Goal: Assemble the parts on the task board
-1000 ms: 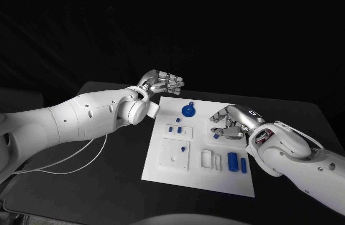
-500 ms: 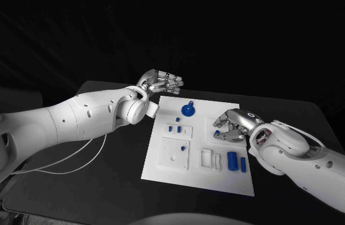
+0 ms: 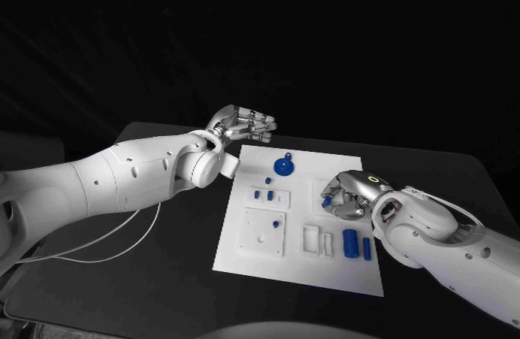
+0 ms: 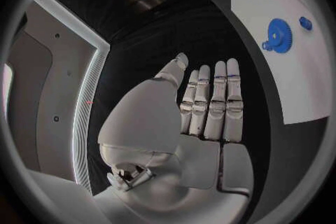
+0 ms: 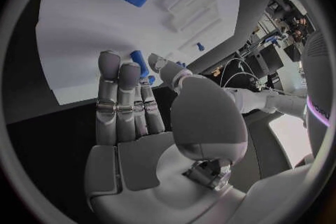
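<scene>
Reading from the near edge outward, the task board (image 3: 260, 260) lies flat at the centre of the black desk (image 3: 162, 279). Nearest the viewer, at about 5 o'clock on the board, a blue cylinder (image 3: 350, 243) lies on its side with a slimmer blue bar (image 3: 367, 249) just beside it; white slotted fixtures (image 3: 318, 240) sit to their 9 o'clock. These parts look small, rigid and light, probably smooth plastic that could slip or roll; the cylinder is best taken across its middle, from both long sides.

Further in, at 3 o'clock on the board, the right hand (image 3: 349, 195) hovers low over the plate, fingers curled inward. A small blue peg (image 3: 325, 201) shows at its fingertips; the right wrist view shows a blue peg (image 5: 139, 61) close against the fingers (image 5: 119, 87), but whether it is pinched or only touched cannot be told. Such a peg is stiff and tiny, so a fingertip pinch at its upper end would suit, keeping it upright for insertion.

Towards the middle, short blue pegs (image 3: 264, 195) stand in a white block. Beyond, at 12 o'clock on the board, a blue gear (image 3: 284, 166) lies flat; its toothed rim offers grip.

Farthest, off the board's 11 o'clock corner, the left hand (image 3: 245, 125) hangs above the desk, well apart from every part; the left wrist view shows its fingers (image 4: 213, 103) straight, side by side, holding nothing.
</scene>
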You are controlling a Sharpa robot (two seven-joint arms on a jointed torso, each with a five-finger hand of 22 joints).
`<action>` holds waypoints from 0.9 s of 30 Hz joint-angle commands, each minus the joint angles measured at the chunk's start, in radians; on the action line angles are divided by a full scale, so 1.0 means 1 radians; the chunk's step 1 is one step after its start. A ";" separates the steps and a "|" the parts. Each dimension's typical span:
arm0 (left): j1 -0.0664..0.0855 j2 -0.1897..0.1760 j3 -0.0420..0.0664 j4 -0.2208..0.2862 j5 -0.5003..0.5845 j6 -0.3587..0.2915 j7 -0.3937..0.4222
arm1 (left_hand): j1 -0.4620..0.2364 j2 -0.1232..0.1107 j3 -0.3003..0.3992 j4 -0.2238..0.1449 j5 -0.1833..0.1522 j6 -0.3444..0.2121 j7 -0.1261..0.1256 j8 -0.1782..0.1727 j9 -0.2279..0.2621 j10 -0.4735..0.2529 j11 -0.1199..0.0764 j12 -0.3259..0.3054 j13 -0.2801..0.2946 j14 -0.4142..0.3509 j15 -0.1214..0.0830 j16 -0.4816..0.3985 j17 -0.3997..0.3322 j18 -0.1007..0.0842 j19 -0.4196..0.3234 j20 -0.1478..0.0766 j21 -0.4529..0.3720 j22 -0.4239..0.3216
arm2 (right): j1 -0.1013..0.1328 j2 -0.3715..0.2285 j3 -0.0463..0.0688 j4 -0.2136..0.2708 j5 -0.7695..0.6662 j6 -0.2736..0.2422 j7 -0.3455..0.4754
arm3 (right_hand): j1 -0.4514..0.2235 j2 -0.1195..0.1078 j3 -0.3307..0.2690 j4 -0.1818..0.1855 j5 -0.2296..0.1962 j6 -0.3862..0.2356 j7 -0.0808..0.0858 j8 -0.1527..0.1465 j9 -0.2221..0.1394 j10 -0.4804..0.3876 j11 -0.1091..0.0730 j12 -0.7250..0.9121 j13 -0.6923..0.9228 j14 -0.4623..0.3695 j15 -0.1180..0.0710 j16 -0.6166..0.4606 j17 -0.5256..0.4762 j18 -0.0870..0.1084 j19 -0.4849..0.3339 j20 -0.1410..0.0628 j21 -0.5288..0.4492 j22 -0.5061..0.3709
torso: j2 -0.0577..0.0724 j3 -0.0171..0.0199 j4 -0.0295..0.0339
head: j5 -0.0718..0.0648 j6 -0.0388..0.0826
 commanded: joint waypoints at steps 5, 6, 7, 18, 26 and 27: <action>0.001 0.001 0.001 0.001 -0.003 0.013 0.012 | -0.003 0.000 -0.001 0.008 0.006 0.002 0.002 -0.003 0.000 -0.002 0.002 0.000 0.001 0.006 -0.002 0.000 0.001 0.002 0.002 0.001 0.006 -0.003 | -0.005 0.008 -0.001 -0.002 -0.029 -0.007 -0.005 | 0.012 0.025 0.035 -0.006 -0.035 0.052 0.001 0.002 0.003 0.072 -0.017 0.005 0.002 0.001 -0.016 0.008 0.003 -0.012 0.040 -0.018 0.024 0.011 | 0.000 0.0001 -0.0003 | 0.002 -0.002; 0.001 0.001 0.001 0.001 -0.003 0.013 0.012 | -0.003 0.000 -0.001 0.008 0.006 0.002 0.002 -0.003 0.000 -0.002 0.002 0.000 0.001 0.006 -0.002 0.000 0.001 0.002 0.002 0.001 0.006 -0.003 | -0.006 0.009 -0.001 -0.002 -0.030 -0.010 -0.005 | 0.013 0.029 0.036 -0.006 -0.040 0.059 0.000 0.001 0.003 0.083 -0.020 0.003 0.002 0.002 -0.019 0.008 0.004 -0.014 0.040 -0.021 0.028 0.013 | 0.000 0.0001 -0.0005 | 0.002 -0.003; 0.001 0.001 0.001 0.001 -0.003 0.013 0.012 | -0.003 0.000 -0.001 0.008 0.006 0.002 0.002 -0.003 0.000 -0.002 0.002 0.000 0.001 0.006 -0.002 0.000 0.001 0.002 0.002 0.001 0.006 -0.003 | -0.006 0.010 -0.001 -0.003 -0.031 -0.013 -0.004 | 0.013 0.032 0.035 -0.007 -0.041 0.066 -0.002 0.001 0.003 0.090 -0.022 0.000 0.002 0.003 -0.020 0.008 0.005 -0.018 0.040 -0.023 0.031 0.015 | 0.000 0.0001 -0.0005 | 0.002 -0.003; 0.001 0.001 0.001 0.001 -0.003 0.014 0.011 | 0.000 0.001 0.001 0.009 0.006 0.002 0.002 -0.003 0.000 -0.002 0.002 0.000 0.000 0.006 -0.002 0.000 0.002 0.002 0.003 0.001 0.007 -0.005 | -0.007 0.016 -0.002 -0.010 -0.063 -0.059 -0.023 | 0.027 0.071 0.037 -0.033 -0.046 0.143 -0.020 0.001 0.015 0.174 -0.053 0.007 0.009 0.011 -0.041 0.003 0.010 -0.039 0.041 -0.045 0.057 0.028 | 0.000 -0.0003 -0.0001 | 0.002 -0.007; 0.001 0.002 0.001 -0.002 -0.003 0.016 0.012 | 0.000 0.001 0.001 0.009 0.006 0.002 0.002 -0.003 0.000 -0.002 0.002 0.000 0.000 0.006 -0.002 0.000 0.002 0.002 0.003 0.001 0.007 -0.005 | -0.007 0.006 -0.001 0.015 -0.045 -0.098 -0.017 | 0.010 0.072 0.082 -0.052 -0.046 0.165 -0.027 0.001 0.025 0.198 -0.059 0.006 0.011 0.020 -0.050 -0.006 0.015 -0.045 0.043 -0.055 0.084 0.040 | -0.001 0.0004 -0.0001 | 0.004 -0.007; 0.001 0.002 0.001 -0.004 -0.003 0.016 0.012 | 0.000 0.001 0.001 0.009 0.006 0.002 0.002 -0.003 0.000 -0.002 0.002 0.000 0.000 0.006 -0.002 0.000 0.002 0.002 0.003 0.001 0.007 -0.005 | -0.007 0.002 0.001 0.024 -0.031 -0.098 -0.013 | 0.010 0.072 0.082 -0.053 -0.044 0.165 -0.027 0.001 0.025 0.198 -0.059 0.006 0.011 0.020 -0.050 -0.007 0.015 -0.045 0.043 -0.055 0.086 0.041 | -0.001 0.0004 0.0001 | 0.005 -0.007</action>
